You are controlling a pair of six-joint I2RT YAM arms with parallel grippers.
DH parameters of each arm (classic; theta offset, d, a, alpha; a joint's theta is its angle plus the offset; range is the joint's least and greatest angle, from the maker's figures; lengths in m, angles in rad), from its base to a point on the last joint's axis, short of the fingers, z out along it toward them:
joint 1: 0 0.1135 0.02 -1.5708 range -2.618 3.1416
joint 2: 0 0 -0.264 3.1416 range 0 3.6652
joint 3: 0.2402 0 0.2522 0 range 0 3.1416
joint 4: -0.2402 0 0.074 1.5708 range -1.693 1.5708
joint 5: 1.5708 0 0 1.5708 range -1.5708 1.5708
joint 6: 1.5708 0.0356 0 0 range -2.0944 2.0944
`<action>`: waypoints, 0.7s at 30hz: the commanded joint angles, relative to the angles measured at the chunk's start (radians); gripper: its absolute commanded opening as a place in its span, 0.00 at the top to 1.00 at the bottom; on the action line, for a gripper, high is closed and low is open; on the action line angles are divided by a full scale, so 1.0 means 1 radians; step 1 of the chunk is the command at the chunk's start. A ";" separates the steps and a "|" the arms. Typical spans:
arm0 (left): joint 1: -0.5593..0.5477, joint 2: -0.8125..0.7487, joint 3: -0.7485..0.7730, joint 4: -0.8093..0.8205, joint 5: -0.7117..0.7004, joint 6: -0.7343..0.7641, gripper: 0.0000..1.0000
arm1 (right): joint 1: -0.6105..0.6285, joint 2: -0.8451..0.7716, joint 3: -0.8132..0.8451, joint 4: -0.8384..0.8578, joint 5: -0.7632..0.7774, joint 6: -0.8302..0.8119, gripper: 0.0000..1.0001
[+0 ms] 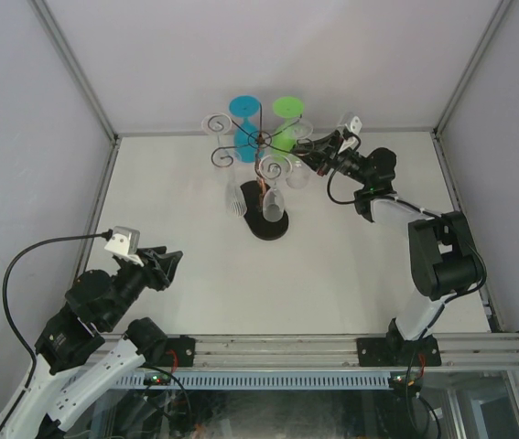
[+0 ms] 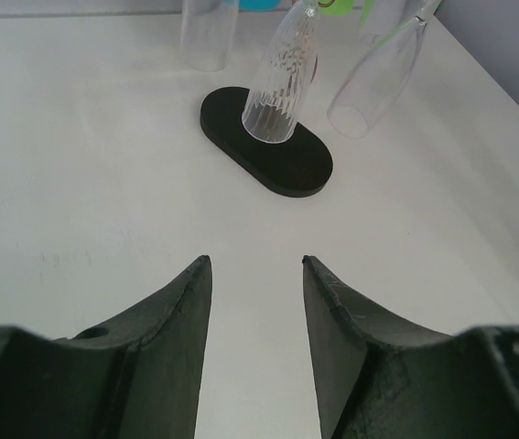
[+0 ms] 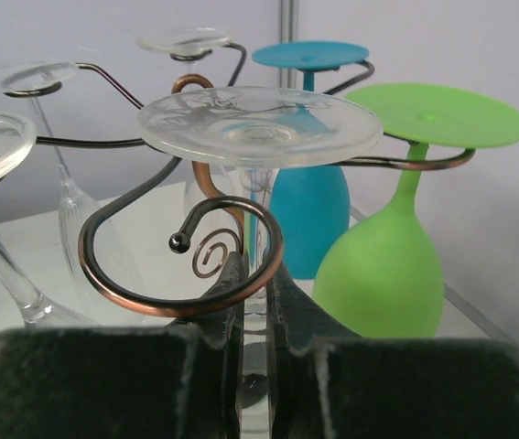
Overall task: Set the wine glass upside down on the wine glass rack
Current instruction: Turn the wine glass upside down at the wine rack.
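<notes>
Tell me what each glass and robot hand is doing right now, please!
wine glass rack: standing upright on its black base.
wine glass: upside down, stem pinched, foot above a scroll arm.
right gripper: shut on the wine glass.
left gripper: open, empty.
blue glass: hanging upside down.
green glass: hanging upside down.
ribbed glass: hanging upside down beside the base.

At the lower centre of the right wrist view, you lose the bowl of the wine glass (image 3: 257, 128) behind the right gripper (image 3: 257, 267). In the left wrist view, the top edge cuts off the hanging glasses (image 2: 282, 82) and everything of the wine glass rack (image 2: 286, 169) above its base.
</notes>
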 commanded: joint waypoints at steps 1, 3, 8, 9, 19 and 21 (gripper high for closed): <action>0.005 -0.009 -0.024 0.046 -0.007 -0.007 0.51 | 0.004 -0.014 0.005 0.182 -0.017 0.075 1.00; 0.005 -0.009 -0.025 0.045 -0.008 -0.006 0.51 | 0.004 -0.012 -0.002 0.203 -0.021 0.087 1.00; 0.005 -0.007 -0.025 0.045 -0.008 -0.006 0.51 | 0.005 -0.008 -0.009 0.219 -0.039 0.100 1.00; 0.005 -0.007 -0.025 0.045 -0.008 -0.006 0.51 | 0.005 -0.007 -0.009 0.221 -0.044 0.102 1.00; 0.005 -0.005 -0.025 0.046 -0.007 -0.006 0.51 | 0.007 0.018 -0.018 0.255 -0.050 0.117 1.00; 0.005 -0.006 -0.025 0.046 -0.008 -0.006 0.51 | 0.008 0.023 -0.025 0.282 -0.043 0.124 1.00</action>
